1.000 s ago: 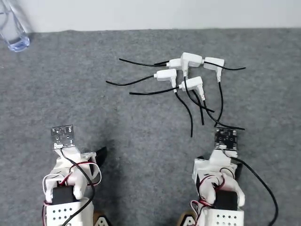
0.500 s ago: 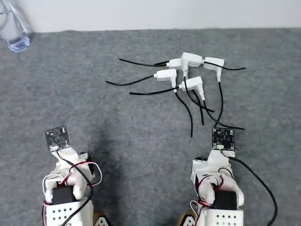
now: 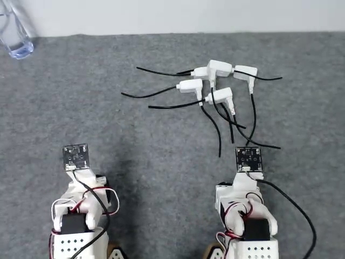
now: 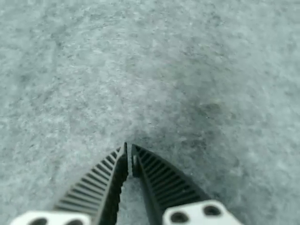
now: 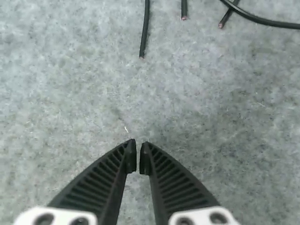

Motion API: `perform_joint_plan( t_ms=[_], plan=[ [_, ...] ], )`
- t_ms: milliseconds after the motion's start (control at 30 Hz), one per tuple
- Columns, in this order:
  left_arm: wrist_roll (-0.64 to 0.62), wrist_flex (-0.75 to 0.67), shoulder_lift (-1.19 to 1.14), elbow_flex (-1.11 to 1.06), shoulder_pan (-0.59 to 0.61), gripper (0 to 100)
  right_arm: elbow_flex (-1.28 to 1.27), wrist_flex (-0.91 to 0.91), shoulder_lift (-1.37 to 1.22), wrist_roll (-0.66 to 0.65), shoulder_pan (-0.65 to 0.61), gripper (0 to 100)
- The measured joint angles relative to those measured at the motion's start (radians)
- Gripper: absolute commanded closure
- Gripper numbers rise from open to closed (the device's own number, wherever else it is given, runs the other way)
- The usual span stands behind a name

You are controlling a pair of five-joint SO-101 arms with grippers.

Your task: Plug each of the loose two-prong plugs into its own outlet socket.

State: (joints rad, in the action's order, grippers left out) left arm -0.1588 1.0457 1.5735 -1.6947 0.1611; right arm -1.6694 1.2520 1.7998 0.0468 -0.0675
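Here's the left gripper, jaws pressed together with nothing between them, hanging over the grey carpet. Over to the right gripper, and it's closed too, gripping nothing, its tips just above the carpet. Ahead of it lie three black cord ends, apart from the tips. From the high view, the left arm and right arm sit at the near edge. The plugs lie in a white cluster well beyond both, toward the far wall and more on the right arm's side, their cords trailing back toward it. A clear cup stands in the far left corner
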Motion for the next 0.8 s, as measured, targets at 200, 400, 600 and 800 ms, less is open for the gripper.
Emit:
perform_joint_plan(
  t_ms=[200,400,600,800],
  plan=[
    [-0.009,0.0,0.0,0.0,0.008,99,0.0,0.008,0.0,0.0,0.0,99.0],
    [-0.009,0.0,0.0,0.0,0.008,99,0.0,0.008,0.0,0.0,0.0,99.0],
    [-0.009,0.0,0.0,0.0,0.009,99,0.0,0.008,0.0,0.0,0.0,99.0],
    [-0.009,0.0,0.0,0.0,0.009,99,0.0,0.008,0.0,0.0,0.0,99.0]
  ],
)
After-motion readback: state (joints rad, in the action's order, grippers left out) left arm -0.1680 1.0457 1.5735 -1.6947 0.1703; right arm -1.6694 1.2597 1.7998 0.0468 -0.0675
